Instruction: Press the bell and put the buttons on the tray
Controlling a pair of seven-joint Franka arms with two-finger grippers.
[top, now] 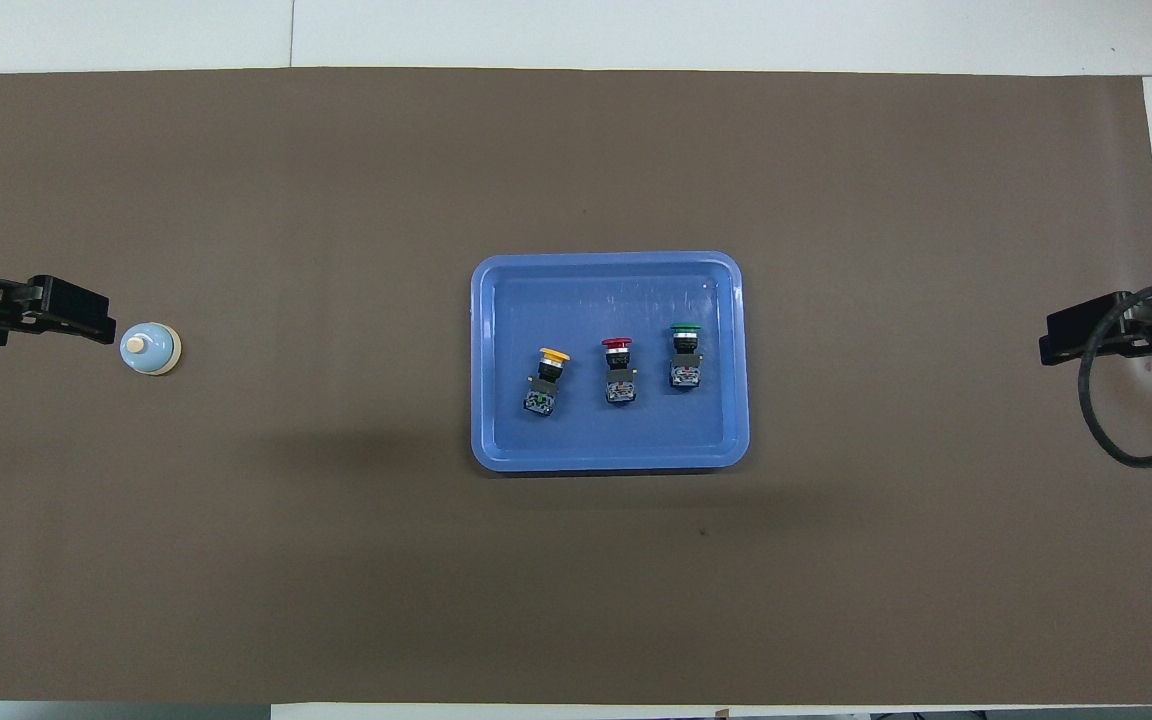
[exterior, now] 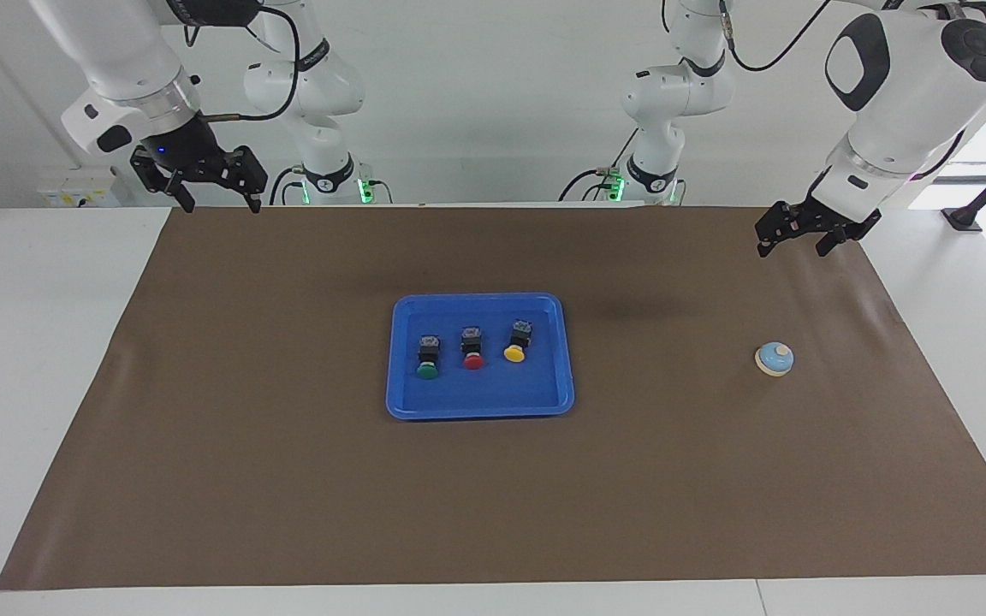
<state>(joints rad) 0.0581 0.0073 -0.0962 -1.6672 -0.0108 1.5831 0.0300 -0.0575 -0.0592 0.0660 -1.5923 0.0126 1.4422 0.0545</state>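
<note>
The blue tray (exterior: 480, 299) (top: 606, 259) lies in the middle of the brown mat. The three buttons lie in it in a row: green (exterior: 427, 356) (top: 685, 351), red (exterior: 472, 349) (top: 619, 366), yellow (exterior: 517, 341) (top: 547, 376). The bell (exterior: 775, 358) (top: 150, 349) stands on the mat toward the left arm's end. My left gripper (exterior: 794, 245) (top: 101, 326) is open and empty, raised over the mat's edge, apart from the bell. My right gripper (exterior: 221, 204) (top: 1054, 346) is open and empty, raised over the mat's edge at the right arm's end.
The brown mat (exterior: 245, 428) covers most of the white table (exterior: 31, 342). Bare mat lies all around the tray.
</note>
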